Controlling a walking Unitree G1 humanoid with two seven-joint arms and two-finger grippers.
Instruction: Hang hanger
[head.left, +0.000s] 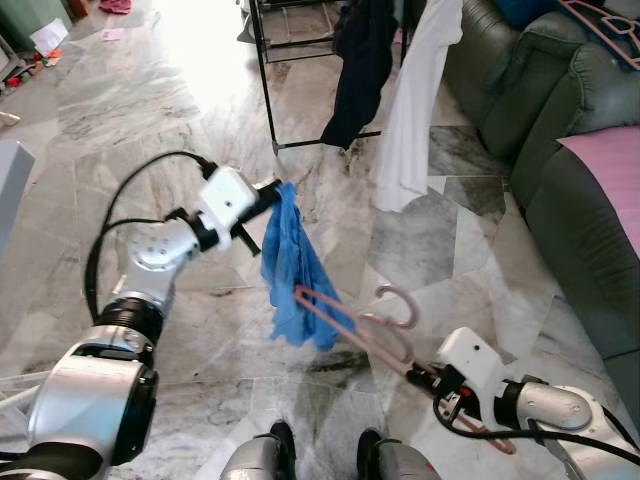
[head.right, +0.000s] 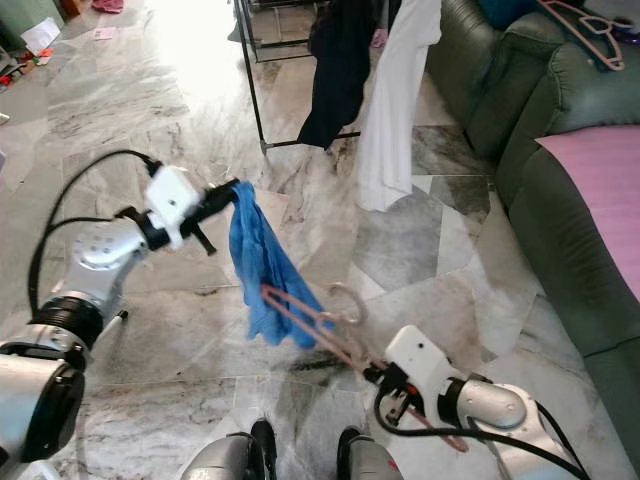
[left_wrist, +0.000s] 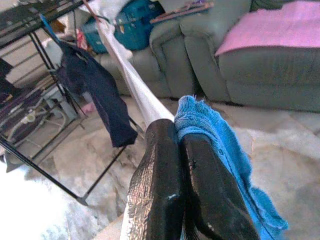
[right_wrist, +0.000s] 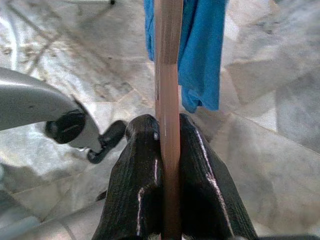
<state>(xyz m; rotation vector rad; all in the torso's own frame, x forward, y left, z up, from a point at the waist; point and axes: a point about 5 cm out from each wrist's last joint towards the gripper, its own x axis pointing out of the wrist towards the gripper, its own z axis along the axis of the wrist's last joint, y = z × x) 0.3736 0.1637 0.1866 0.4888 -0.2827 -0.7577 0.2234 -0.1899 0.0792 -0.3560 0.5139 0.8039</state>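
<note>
A blue cloth (head.left: 293, 265) hangs from my left gripper (head.left: 272, 190), which is shut on its top edge at mid-left, above the marble floor. My right gripper (head.left: 432, 378), low at the right, is shut on a pink hanger (head.left: 355, 325). The hanger's far end reaches into the cloth's lower part, and its hook (head.left: 400, 303) curls upward beside the cloth. In the left wrist view the black fingers (left_wrist: 175, 190) pinch the blue cloth (left_wrist: 215, 135). In the right wrist view the hanger bar (right_wrist: 167, 100) runs between the fingers toward the cloth (right_wrist: 202, 50).
A black drying rack (head.left: 268, 80) stands ahead with a dark garment (head.left: 358, 65) and a white garment (head.left: 415, 110) hanging from it. A green sofa (head.left: 560, 130) with a pink cover (head.left: 610, 170) lines the right side. Another pink hanger (head.right: 585, 30) lies on the sofa back.
</note>
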